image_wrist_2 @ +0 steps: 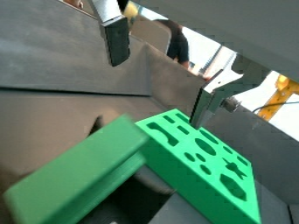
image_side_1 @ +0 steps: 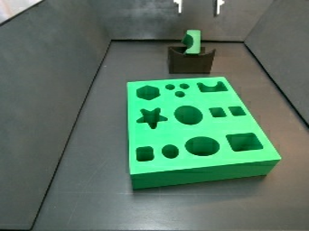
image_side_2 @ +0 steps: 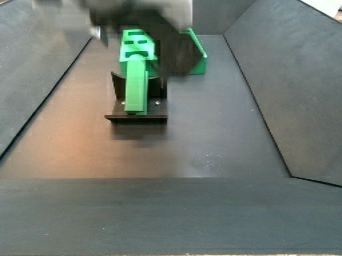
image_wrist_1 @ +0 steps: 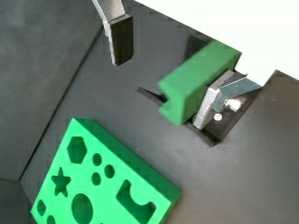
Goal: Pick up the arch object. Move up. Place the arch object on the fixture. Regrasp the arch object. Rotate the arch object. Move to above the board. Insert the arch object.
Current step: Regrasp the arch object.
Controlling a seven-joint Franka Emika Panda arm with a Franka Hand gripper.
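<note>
The arch object [image_side_1: 192, 41], a small bright-green block, stands upright on the dark fixture [image_side_1: 190, 62] at the back of the floor. In a side view it shows as a long green block [image_side_2: 136, 75] on the fixture's base [image_side_2: 138, 112]. My gripper [image_side_1: 200, 7] hangs open above it, well clear of its top, and holds nothing. In both wrist views the arch object [image_wrist_1: 197, 80] [image_wrist_2: 73, 182] lies below the gap between the spread fingers [image_wrist_1: 121, 39] [image_wrist_2: 115, 39]. The board [image_side_1: 193, 131] lies flat in front of the fixture.
Sloping dark walls [image_side_1: 60, 72] close in the floor on all sides. The board [image_wrist_1: 103, 179] [image_wrist_2: 201, 159] takes up the middle of the floor, with bare floor [image_side_2: 160, 160] on the fixture's other side.
</note>
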